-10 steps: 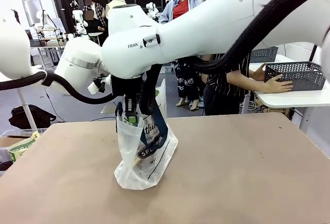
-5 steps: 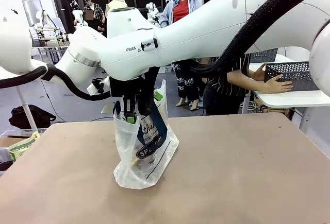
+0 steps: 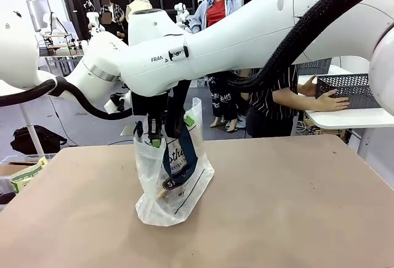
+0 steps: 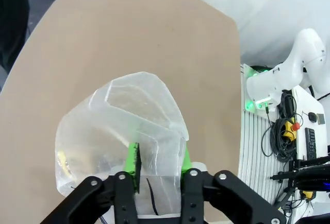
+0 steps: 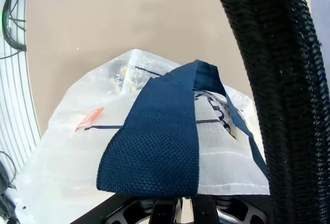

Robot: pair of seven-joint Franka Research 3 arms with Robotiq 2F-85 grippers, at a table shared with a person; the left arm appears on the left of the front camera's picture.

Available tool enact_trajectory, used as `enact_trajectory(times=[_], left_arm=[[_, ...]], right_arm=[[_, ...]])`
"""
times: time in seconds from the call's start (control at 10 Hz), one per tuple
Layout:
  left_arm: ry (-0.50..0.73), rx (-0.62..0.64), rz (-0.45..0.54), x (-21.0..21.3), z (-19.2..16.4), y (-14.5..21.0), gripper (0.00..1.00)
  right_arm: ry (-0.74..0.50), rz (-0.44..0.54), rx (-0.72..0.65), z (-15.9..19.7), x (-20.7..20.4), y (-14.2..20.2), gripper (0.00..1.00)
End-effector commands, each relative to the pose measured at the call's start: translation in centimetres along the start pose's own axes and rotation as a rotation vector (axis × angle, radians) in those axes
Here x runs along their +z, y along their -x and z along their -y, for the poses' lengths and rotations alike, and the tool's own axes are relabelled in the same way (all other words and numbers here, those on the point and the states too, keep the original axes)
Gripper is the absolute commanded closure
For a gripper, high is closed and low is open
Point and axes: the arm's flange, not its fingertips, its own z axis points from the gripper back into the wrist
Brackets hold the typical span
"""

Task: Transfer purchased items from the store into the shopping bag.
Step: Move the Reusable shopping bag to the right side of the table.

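Both hands work at the bag (image 3: 174, 178), upright mid-surface (image 3: 295, 206). Right hand (image 5: 178, 203) pressed together on the navy strap (image 5: 160, 147). Left hand (image 4: 157, 168) pinching the clear rim between green pads (image 4: 133, 161). Far right, a person's hand (image 3: 332, 103) holds the grey basket (image 3: 356, 89) on a white side table.

Both arms meet mid-table, left pincer (image 4: 159, 165) part-closed, right pincer (image 5: 181, 203) clamped.

You are getting even, bright indoor lighting with only faint shadows lying on the table (image 3: 295, 206). Wide-angle bending is curving the wrist views' edges, and the shopping bag (image 4: 121, 126) is glinting softly, looking slightly blurred.
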Motion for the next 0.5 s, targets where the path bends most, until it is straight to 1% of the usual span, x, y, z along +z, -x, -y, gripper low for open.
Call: enact_trajectory(times=[0.0,0.4], left_arm=[[-0.004,0.019,-0.033,-0.14,0.24,0.11,1.00],[0.005,0.027,-0.022,-0.05,0.03,0.20,1.00]], right_arm=[[0.048,0.009,-0.018,0.20,-0.05,0.07,1.00],[0.062,0.025,-0.038,-0.11,0.08,0.19,1.00]])
